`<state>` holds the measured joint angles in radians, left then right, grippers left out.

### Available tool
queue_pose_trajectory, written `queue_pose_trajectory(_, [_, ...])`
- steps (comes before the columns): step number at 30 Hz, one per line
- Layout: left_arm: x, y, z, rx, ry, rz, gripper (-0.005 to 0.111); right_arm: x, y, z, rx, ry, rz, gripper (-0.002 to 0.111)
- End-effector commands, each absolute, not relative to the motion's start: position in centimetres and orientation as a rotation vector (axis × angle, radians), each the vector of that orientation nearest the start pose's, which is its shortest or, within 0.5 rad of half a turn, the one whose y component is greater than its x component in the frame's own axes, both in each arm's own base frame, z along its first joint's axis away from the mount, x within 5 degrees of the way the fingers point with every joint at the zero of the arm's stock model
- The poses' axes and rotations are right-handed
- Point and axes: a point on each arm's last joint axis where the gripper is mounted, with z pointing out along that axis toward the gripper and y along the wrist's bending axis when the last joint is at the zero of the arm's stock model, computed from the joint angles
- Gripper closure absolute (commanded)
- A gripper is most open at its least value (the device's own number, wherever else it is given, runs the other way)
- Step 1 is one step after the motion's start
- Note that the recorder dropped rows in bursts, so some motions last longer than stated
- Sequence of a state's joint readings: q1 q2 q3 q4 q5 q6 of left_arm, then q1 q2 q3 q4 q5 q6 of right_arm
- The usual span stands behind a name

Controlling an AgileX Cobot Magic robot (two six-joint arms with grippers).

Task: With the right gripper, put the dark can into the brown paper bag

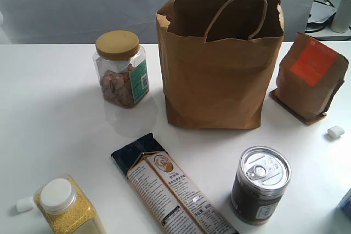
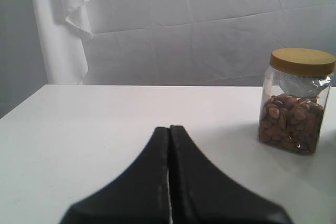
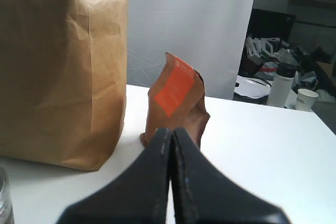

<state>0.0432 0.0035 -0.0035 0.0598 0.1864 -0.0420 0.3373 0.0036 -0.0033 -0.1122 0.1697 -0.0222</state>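
The dark can [image 1: 259, 184] stands upright near the front right of the white table, silver pull-tab lid up. Behind it the tall brown paper bag [image 1: 219, 61] stands open with looped handles. Neither gripper shows in the exterior view. In the right wrist view my right gripper [image 3: 171, 129] is shut and empty, with the brown paper bag [image 3: 60, 72] off to one side and only a sliver of the dark can [image 3: 4, 198] at the frame edge. My left gripper [image 2: 169, 128] is shut too, holding nothing.
A clear nut jar with a tan lid [image 1: 122, 69] stands left of the bag. A smaller brown pouch with an orange label [image 1: 311, 78] stands right of it. A long dark packet [image 1: 170, 187] and a yellow-grain jar [image 1: 68, 206] lie at the front.
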Motion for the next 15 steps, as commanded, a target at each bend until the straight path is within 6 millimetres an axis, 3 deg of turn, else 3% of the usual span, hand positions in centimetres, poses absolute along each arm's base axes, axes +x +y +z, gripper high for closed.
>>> queue_pose_trajectory(1, [5.6, 0.3, 19.7, -0.026, 1.666, 0.05, 0.107, 5.4, 1.6, 19.6, -0.434, 1.618, 0.071, 0.108])
queue_pose_trajectory(5, [5.6, 0.3, 19.7, -0.026, 1.666, 0.05, 0.107, 5.2, 1.7, 19.7, -0.62, 1.583, -0.073, 0.108])
queue_pose_trajectory(9, [5.6, 0.3, 19.7, -0.026, 1.666, 0.05, 0.107, 4.9, 1.5, 22.7, -0.711, 1.575, -0.152, 0.108])
queue_pose_trajectory(15, [5.6, 0.3, 19.7, -0.026, 1.666, 0.05, 0.107, 6.5, 2.4, 27.3, -0.679, 1.586, -0.079, 0.108])
